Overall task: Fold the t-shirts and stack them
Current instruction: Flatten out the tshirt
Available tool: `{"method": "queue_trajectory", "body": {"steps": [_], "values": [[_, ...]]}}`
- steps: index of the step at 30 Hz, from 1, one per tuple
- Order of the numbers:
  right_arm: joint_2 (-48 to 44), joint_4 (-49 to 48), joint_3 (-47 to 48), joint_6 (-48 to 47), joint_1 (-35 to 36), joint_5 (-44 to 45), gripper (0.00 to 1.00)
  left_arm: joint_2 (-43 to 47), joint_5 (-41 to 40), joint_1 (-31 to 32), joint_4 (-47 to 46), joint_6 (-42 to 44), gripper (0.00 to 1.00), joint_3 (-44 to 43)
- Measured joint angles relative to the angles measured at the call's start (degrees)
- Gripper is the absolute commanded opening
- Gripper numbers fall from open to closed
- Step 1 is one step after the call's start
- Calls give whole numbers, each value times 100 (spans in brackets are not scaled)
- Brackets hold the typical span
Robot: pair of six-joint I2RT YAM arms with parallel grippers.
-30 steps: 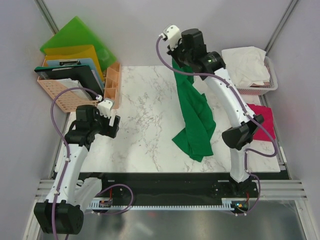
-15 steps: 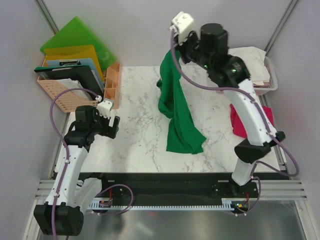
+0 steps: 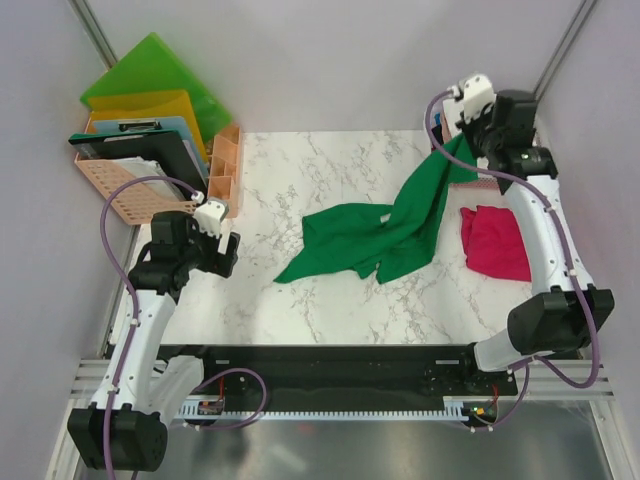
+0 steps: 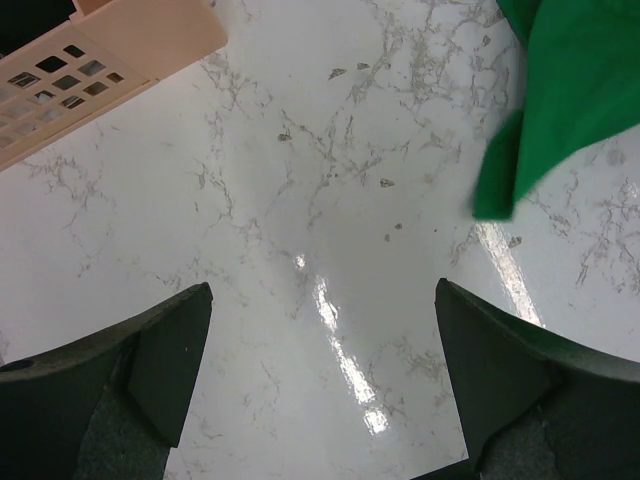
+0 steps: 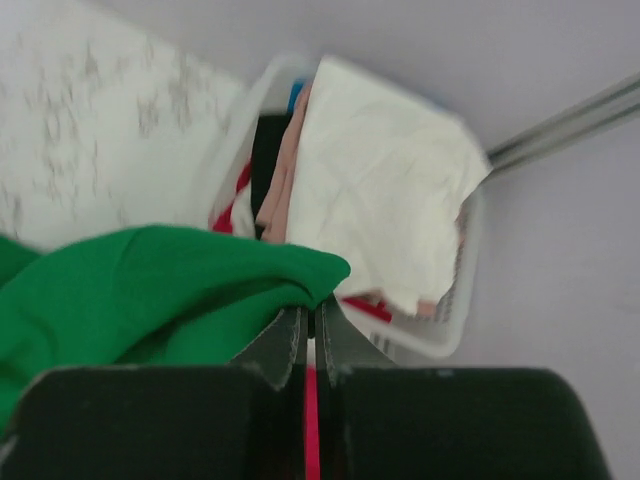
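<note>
The green t-shirt (image 3: 385, 232) lies spread across the middle of the marble table, one end lifted to the back right. My right gripper (image 3: 462, 140) is shut on that end; in the right wrist view the green cloth (image 5: 170, 285) bunches at the closed fingertips (image 5: 312, 318). A magenta-red t-shirt (image 3: 497, 242) lies folded at the table's right edge. White and pink shirts (image 5: 375, 180) fill a basket beyond. My left gripper (image 3: 225, 250) is open and empty over bare marble at the left; a green corner (image 4: 560, 100) shows in its view.
A white basket (image 5: 445, 335) of clothes stands at the back right corner. A peach crate (image 3: 140, 185) with folders and a small peach organiser (image 3: 225, 170) stand at the back left. The marble table (image 3: 300, 180) ends at a black rail in front.
My right arm swung from the back centre to the back right and lower, pulling the green shirt from hanging in the air to lying across the table. The left arm has not moved.
</note>
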State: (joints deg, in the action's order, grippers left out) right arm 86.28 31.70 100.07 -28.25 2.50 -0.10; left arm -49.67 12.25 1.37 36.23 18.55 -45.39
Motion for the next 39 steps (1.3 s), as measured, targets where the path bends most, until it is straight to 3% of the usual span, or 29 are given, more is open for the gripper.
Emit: {"method": "queue_trajectory", "body": {"steps": [4, 7, 11, 12, 15, 19, 26, 30, 39], "values": [[-7, -105, -1550, -269, -181, 262, 7, -7, 15, 0, 15, 0, 100, 0], [-9, -214, -2105, -330, -431, 332, 12, -26, 22, 0, 20, 0, 100, 0], [-26, -511, -2210, -310, -789, 382, 35, -42, 35, 0, 57, 0, 100, 0], [-46, -577, -2210, -297, -828, 389, 52, -42, 44, 0, 61, 0, 100, 0], [-149, -774, -2210, -289, -844, 382, 64, -48, 352, 0, 127, 9, 100, 0], [-258, -905, -2210, -289, -813, 358, 67, -402, 1410, 146, 450, 63, 100, -162], [-479, -984, -2396, -289, -813, 337, 68, -1856, 3040, 656, 699, 90, 100, -931], [-621, -1051, -2616, -291, -813, 334, 67, -2688, 3495, 946, 774, 111, 99, -1023], [-678, -1156, -2983, -291, -813, 273, 68, -4006, 3989, 981, 925, 101, 93, -1263]]}}
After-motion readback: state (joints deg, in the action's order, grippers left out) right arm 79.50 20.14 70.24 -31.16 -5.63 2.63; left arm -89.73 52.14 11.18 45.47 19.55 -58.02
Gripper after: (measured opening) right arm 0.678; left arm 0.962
